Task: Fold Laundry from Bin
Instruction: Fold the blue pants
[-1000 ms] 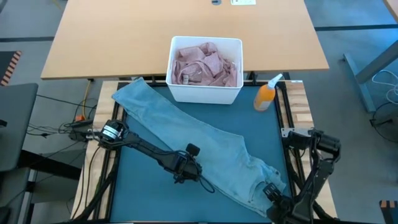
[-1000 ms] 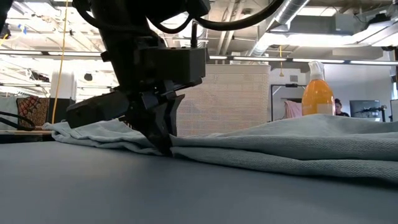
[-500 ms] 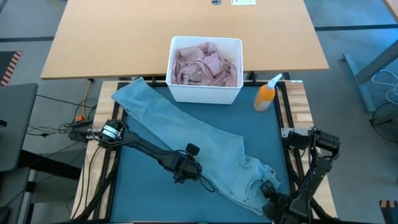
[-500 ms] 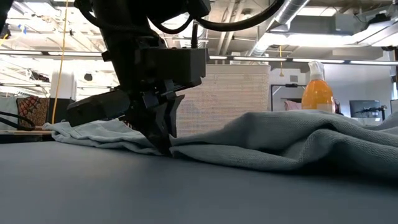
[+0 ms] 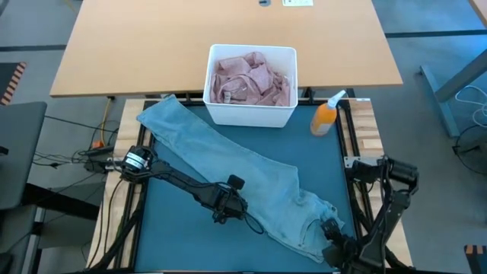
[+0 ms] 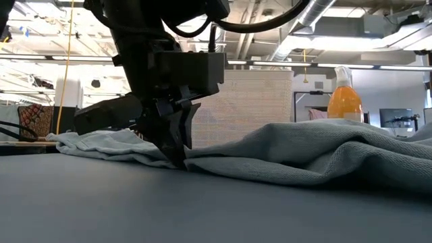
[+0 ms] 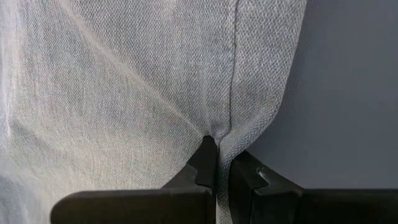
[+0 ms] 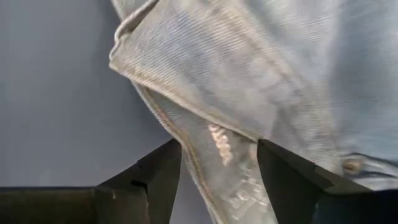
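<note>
Light blue jeans [image 5: 228,160] lie slantwise on the teal mat [image 5: 175,236], leg ends at the far left and waist at the near right. They rise in a hump in the low view [image 6: 304,145]. My left gripper [image 5: 240,213] is shut on the jeans' near edge at mid-length, and shows in the low view [image 6: 179,160]. My right gripper [image 5: 329,230] is open at the waist end, with its fingers on either side of the waistband [image 8: 217,146]. The white bin [image 5: 251,116] holds pink laundry [image 5: 251,76] at the far middle. My left gripper pinches a small fold of the jeans' near edge beside a seam [image 7: 219,132] between its two shut fingers. The fingers point down at the mat. The cloth puckers toward the fingertips, and the rest of the jeans lies on the mat. My right gripper's open fingers [image 8: 163,167] stand on either side of the waistband; I cannot tell whether they touch it.
An orange spray bottle [image 5: 326,116] stands right of the bin at the mat's far right corner, and shows in the low view [image 6: 344,101]. A bare wooden table top [image 5: 137,46] lies beyond the bin. Bare mat lies near left of the jeans.
My right gripper has shifted slightly toward the far left at the waist end. The jeans' waist end has bunched up into a hump, where it lay flatter before. The leg end and the part in my left gripper have stayed in place.
</note>
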`<act>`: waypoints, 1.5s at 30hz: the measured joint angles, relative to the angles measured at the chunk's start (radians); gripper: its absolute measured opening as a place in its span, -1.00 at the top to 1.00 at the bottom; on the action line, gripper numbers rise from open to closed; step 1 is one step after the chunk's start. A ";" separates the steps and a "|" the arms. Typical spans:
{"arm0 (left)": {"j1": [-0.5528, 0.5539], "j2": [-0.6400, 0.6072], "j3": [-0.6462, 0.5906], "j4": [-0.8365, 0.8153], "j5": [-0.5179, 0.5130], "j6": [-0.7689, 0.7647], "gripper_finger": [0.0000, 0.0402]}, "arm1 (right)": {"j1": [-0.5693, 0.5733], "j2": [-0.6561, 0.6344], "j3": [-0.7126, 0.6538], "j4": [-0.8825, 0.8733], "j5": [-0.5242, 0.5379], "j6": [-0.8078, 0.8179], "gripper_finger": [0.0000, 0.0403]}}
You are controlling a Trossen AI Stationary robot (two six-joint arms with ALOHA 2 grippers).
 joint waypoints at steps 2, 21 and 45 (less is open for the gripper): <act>0.000 0.000 0.000 0.000 0.002 0.003 1.00 | 0.010 0.019 -0.003 0.003 -0.002 0.007 -0.19; 0.000 0.000 -0.001 0.005 0.007 0.004 1.00 | -0.013 0.110 -0.056 0.057 0.137 0.056 0.75; -0.018 -0.002 -0.003 0.155 0.110 0.028 1.00 | -0.139 -0.498 0.165 -0.087 -0.060 0.074 0.86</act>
